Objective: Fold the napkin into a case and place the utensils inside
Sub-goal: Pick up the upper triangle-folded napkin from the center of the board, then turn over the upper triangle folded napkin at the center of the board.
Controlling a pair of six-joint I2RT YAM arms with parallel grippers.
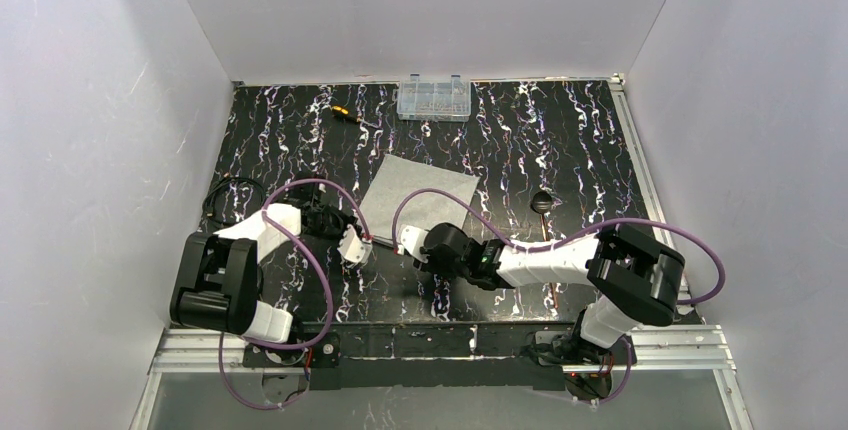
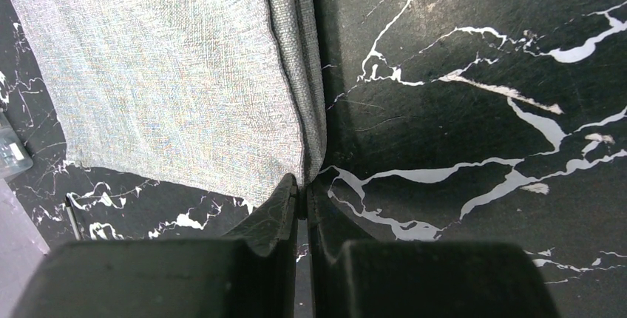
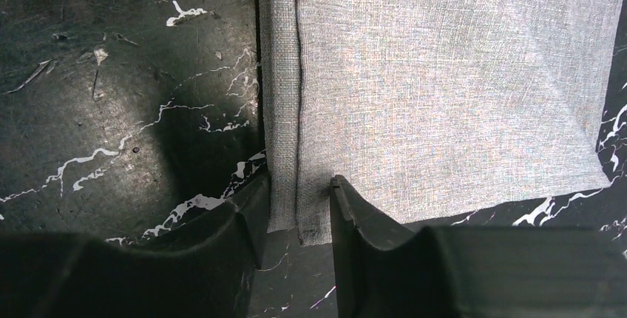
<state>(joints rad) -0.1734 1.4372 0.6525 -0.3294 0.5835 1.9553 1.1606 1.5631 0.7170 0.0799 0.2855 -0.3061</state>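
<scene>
While both arms reach low over the desk (image 1: 300,140) from its near edge, their forearms angle toward each other and the two wrists come close together at the near side of the napkin (image 1: 418,190). The left arm is folded back at the elbow and points inward to the right. The left end effector (image 2: 302,188) is closed, its fingertips pressed together right at a corner of the cloth. A doubled hem runs away from them, and the corner looks pinched between them. The right arm stretches nearly flat across to the left. The right end effector (image 3: 296,188) stands part-open with its tips down. One finger is on the dark marble just beside the hemmed edge and the other is on the fabric, so the hem strip lies unclamped between them. The napkin lies flat and layered near the middle of the desk. A spoon (image 1: 543,202) lies to its right, well apart from the cloth.
</scene>
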